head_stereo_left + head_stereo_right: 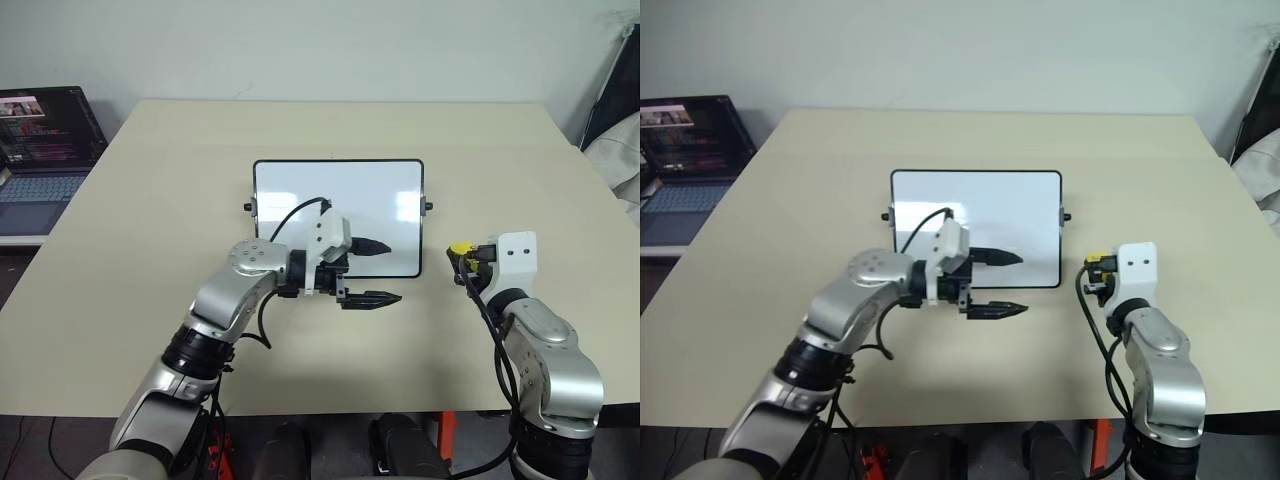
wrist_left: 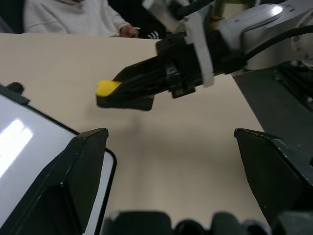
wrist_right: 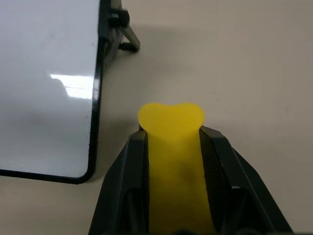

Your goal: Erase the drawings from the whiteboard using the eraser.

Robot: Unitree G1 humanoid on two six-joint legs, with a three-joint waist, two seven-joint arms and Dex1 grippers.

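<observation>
The whiteboard [image 1: 340,200] stands propped at the table's middle, its white face glossy. The drawings are out of view: the part of the board that shows is unmarked, and my left gripper covers its lower middle. That left gripper [image 1: 388,271] hovers over the board's lower right corner, pointing right, its fingers [image 2: 83,166] open and empty. To the right of the board, above the table, my right gripper [image 1: 462,256] is shut on the yellow eraser [image 3: 172,147], whose tip sticks out past the fingers. The eraser [image 2: 107,88] is clear of the board's frame.
An open laptop [image 1: 40,150] sits on a lower surface beyond the table's left edge. A person in pale clothing [image 1: 622,160] is beside the table's right side. The tan table [image 1: 330,125] has bare room behind and around the board.
</observation>
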